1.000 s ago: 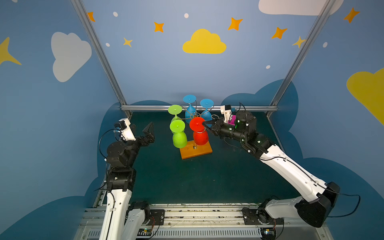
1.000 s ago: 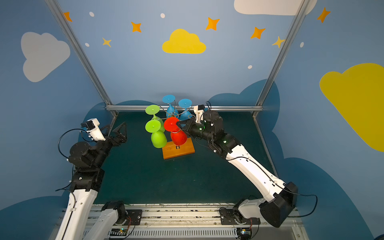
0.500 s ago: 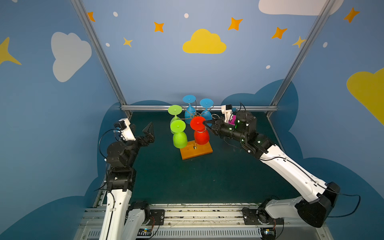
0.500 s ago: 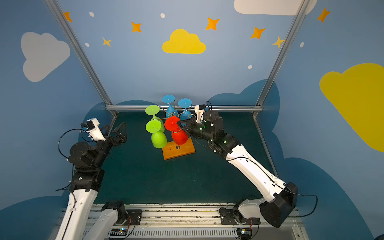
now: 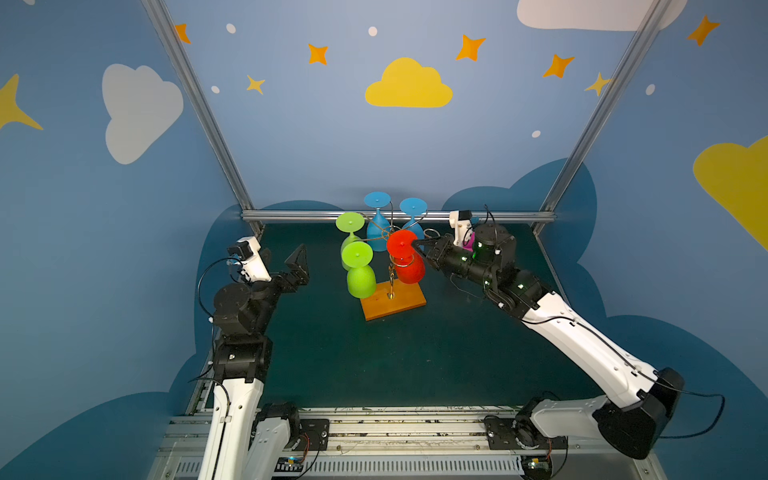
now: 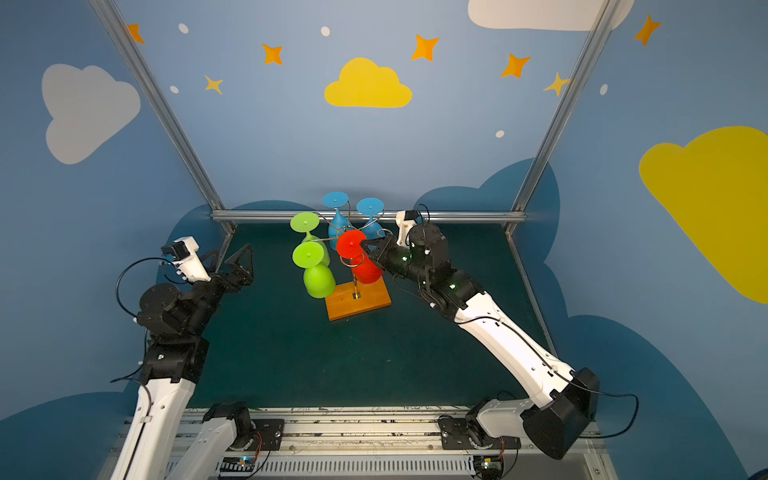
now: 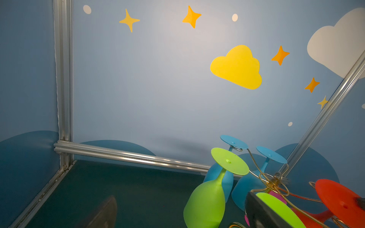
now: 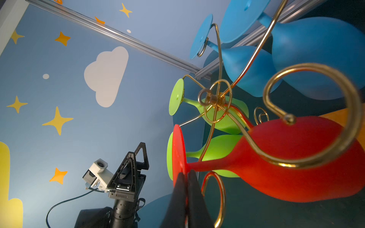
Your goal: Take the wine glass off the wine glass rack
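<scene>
Wine glass (image 8: 276, 181), red, foot pinched in right jaws

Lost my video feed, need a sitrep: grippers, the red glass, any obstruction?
Left gripper open, apart from the wine glass rack. Right gripper shut on red wine glass foot. Glass not yet off rack. Green glass hanging close beside it.

Bright even light, soft shadows, wide-angle edge distortion, wrist-view foregrounds blurred

Right hand (image 5: 417, 245) clamped (left hand (image 5: 284, 261) agape).
</scene>
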